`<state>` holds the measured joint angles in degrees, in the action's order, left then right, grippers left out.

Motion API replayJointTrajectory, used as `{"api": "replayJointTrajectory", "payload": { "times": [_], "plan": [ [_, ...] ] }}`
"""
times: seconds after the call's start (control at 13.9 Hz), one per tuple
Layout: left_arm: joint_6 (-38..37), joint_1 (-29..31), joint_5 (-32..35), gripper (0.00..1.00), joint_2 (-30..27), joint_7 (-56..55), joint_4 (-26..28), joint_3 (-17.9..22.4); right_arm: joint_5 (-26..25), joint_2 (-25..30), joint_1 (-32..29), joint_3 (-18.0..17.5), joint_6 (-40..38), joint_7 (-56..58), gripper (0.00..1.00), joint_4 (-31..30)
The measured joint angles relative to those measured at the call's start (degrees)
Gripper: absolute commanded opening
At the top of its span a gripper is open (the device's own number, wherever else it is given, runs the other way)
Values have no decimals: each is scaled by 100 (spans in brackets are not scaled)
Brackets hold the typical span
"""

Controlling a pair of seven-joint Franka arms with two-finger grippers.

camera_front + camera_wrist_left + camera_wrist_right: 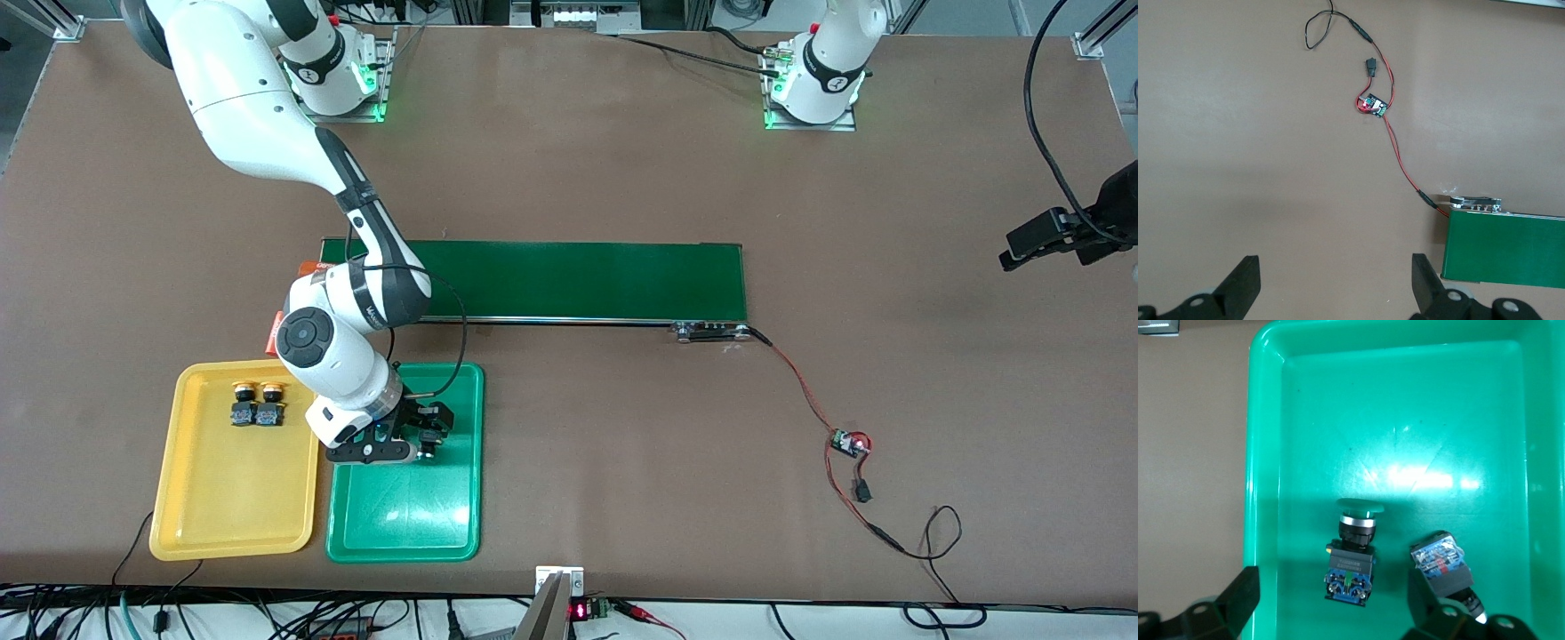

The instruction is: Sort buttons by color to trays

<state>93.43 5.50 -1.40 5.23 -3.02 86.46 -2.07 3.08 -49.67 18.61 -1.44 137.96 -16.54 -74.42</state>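
Right claw (411,440): low in the front view, above the green tray (404,524), fingers spread apart, clamped on nothing. Below those fingers, lying on its side on the tray floor: one green-capped button (1351,553), touching neither finger as far as can be told. Just below one finger: a white-capped button (1448,577), tilted, cap end partly hidden under the claw. In the yellow tray (231,498), next to the green one: two yellow-capped buttons (257,402), side by side near its upper end. Sorting looks done, by this reading.

Likeliest to go wrong: a dip back down with any sideways drift. Would catch the white-capped button on the close finger, drag it or flip it over the shallow rim onto the desk (622,444). Safer straight up. Also possible: a roll of either button on its round cap from a slight knock, since neither sits flat.

Left claw (1335,273): waiting at the edge of the front view, up over bare desk near the end of the conveyor belt (1505,250), fingers apart, holding nothing. Little risk there.
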Motion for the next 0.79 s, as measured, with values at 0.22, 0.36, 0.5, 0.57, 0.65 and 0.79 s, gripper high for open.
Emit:
{"api": "replayJointTrajectory", "payload": {
  "times": [0.22,0.36,0.5,0.57,0.65,0.79],
  "plan": [
    [2,0,0,100,0,0,0,7,-16,13,-76,39,-107,0,100,61],
    [4,0,0,100,0,0,0,6,-39,129,-111,211,-773,12,100,156],
    [5,-2,0,100,-2,0,-1,-8,-40,450,-175,311,-1793,49,100,283],
    [5,-4,0,100,-6,0,-3,-21,-45,689,-223,323,-2315,113,100,333],
    [5,-7,0,100,-18,0,-5,-34,-52,961,-281,331,-2830,237,100,354],
    [-15,-32,0,100,-61,1,-7,-55,-54,1499,-452,365,-3661,668,100,364]
  ]
}}
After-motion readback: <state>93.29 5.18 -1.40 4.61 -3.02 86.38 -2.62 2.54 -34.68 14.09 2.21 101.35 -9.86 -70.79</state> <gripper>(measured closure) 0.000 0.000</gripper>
